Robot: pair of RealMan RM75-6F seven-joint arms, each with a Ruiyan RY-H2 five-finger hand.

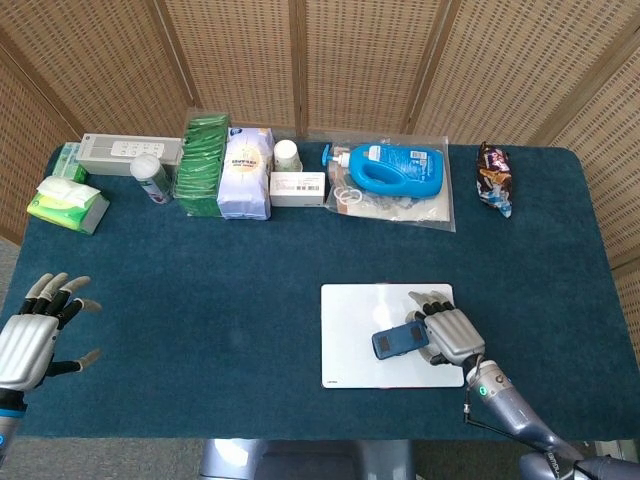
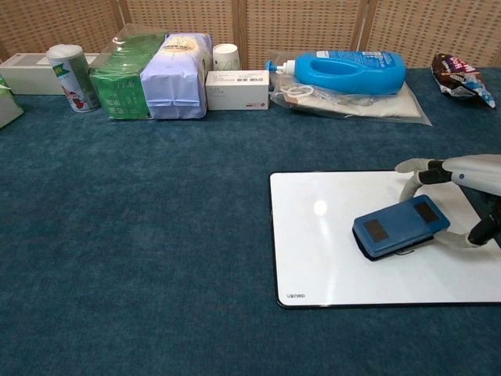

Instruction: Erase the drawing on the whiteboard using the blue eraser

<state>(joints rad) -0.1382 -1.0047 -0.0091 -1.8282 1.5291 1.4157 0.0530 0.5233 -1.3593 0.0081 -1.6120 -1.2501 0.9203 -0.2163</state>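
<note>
The whiteboard (image 1: 350,350) (image 2: 321,251) lies flat near the table's front edge, right of centre; its visible surface looks blank white. My right hand (image 1: 449,331) (image 2: 462,188) holds the blue eraser (image 1: 398,339) (image 2: 401,225) pressed on the board's right half, fingers wrapped around its right end. A small dark mark shows at the eraser's lower edge in the chest view. My left hand (image 1: 30,335) hovers at the table's front left with fingers spread, holding nothing; the chest view does not show it.
Along the back stand a blue detergent bottle (image 1: 398,168) on a plastic bag, a small white box (image 1: 297,185), a paper cup (image 1: 287,153), a white bag (image 1: 245,172), green packs (image 1: 203,160), a can (image 1: 150,177), tissues (image 1: 68,203) and a snack packet (image 1: 494,177).
</note>
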